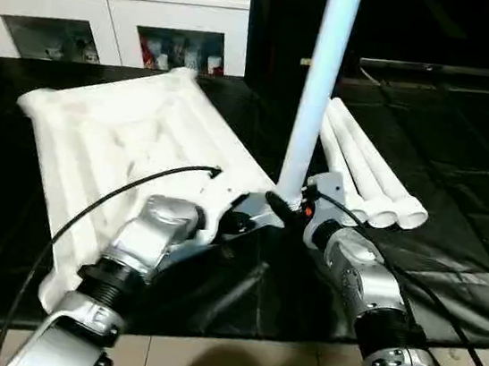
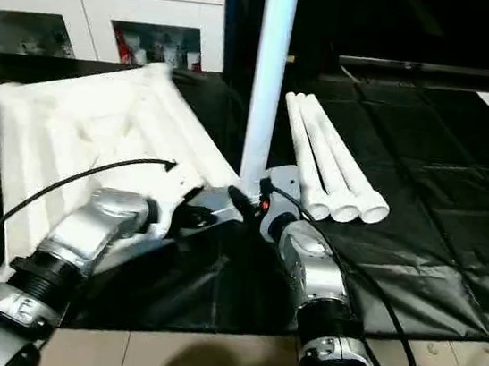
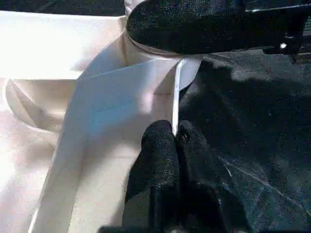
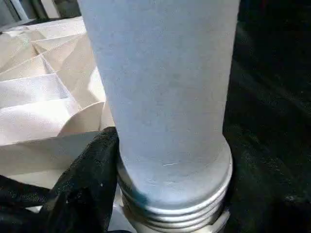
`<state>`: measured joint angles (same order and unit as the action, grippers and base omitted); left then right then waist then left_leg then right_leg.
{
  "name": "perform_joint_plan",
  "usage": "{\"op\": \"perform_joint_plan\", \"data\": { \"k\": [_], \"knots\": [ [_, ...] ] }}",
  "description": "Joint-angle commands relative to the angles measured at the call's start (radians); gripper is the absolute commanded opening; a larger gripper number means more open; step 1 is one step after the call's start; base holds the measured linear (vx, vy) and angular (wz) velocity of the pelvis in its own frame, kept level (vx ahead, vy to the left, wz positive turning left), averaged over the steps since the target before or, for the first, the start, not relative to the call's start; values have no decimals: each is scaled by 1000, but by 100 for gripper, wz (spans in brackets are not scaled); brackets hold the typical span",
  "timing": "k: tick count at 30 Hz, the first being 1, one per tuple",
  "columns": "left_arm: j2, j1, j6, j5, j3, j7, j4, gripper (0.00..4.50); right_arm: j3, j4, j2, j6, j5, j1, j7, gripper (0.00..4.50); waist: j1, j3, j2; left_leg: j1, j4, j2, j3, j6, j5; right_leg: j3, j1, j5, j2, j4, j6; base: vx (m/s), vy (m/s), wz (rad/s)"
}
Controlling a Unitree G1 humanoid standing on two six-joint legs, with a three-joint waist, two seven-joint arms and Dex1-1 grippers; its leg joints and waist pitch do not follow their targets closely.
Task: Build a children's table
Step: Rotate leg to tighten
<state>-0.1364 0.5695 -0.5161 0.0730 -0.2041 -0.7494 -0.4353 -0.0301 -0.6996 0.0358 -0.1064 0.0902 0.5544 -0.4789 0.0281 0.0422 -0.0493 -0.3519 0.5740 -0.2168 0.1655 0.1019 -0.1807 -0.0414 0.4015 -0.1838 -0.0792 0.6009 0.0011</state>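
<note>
Right wrist view is giving you the clearest warning: the upright leg point(image 4: 160, 92) is standing with its threaded end point(image 4: 172, 206) only partly down in the corner socket, several ridges showing above the rim. Your right pincer point(image 1: 300, 207) is wrapping that leg near its base, one black finger point(image 4: 82, 189) pressing its side, jaws spread about the tube's width. Your left pincer point(image 3: 177, 141) is closed, nipping the thin edge of the upside-down tabletop point(image 1: 114, 143) just beside the same socket.

If you are turning the leg while it is leaning, the threads are likely cross-biting and jamming. If the left pinch is slipping off that narrow edge, the top may be spinning on the black mat point(image 1: 463, 167) with the leg. Letting go too soon risks the tall leg toppling toward the three spare legs point(image 1: 367, 177) lying just beyond your right pincer.

You are not seeing the leg's top, which is running out of the head views. The socket rim is hiding behind the fingers, so the thread seating is hard to judge.
</note>
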Motion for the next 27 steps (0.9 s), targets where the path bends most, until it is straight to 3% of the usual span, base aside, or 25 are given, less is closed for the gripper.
{"op": "perform_joint_plan", "data": {
  "k": [1,4,6,13,16,24,25,27],
  "knots": [
    [30,21,8,-4,-10,68,24,0,99,-37,-101,-36,10,-23,-75,331,2,-53,-2,-8,-73,6,4,-22,-311,18,-41,-301,-34,-89,-188,0,0,0],
    [12,8,26,0,-12,46,29,0,91,-31,-80,2,18,-29,-96,345,2,-55,-2,-8,-70,7,6,-32,-296,19,-44,-278,-37,-87,-200,0,0,0],
    [-4,1,38,-2,-15,23,31,0,89,-10,-56,10,17,-40,-120,378,2,-57,0,-8,-69,8,7,-37,-278,19,-46,-266,-36,-86,-201,0,0,0],
    [-89,-15,120,-10,-43,-105,19,0,87,120,82,12,61,-91,-327,438,10,-62,-1,-12,-62,5,11,-72,-186,19,-55,-112,-34,-74,-246,0,0,0],
    [-155,-21,193,-2,-80,-211,-4,0,102,172,185,37,79,-107,-481,444,13,-63,-3,-11,-60,4,11,-84,-190,17,-58,-103,-33,-73,-252,0,0,0],
    [-254,-37,329,-5,-153,-412,-8,0,135,221,319,32,94,-104,-719,444,25,-62,-4,-9,-57,-1,14,-90,-185,17,-57,-91,-33,-66,-272,0,0,0],
    [-273,-42,348,-7,-169,-455,-8,0,148,224,341,34,94,-97,-754,444,33,-63,-5,-4,-56,-3,15,-89,-181,17,-54,-90,-35,-66,-276,0,0,0],
    [-305,-47,394,-7,-196,-525,-18,0,174,222,372,45,92,-80,-813,444,38,-63,0,-5,-56,-3,17,-89,-183,18,-54,-86,-34,-63,-279,0,0,0]
  ]
}}
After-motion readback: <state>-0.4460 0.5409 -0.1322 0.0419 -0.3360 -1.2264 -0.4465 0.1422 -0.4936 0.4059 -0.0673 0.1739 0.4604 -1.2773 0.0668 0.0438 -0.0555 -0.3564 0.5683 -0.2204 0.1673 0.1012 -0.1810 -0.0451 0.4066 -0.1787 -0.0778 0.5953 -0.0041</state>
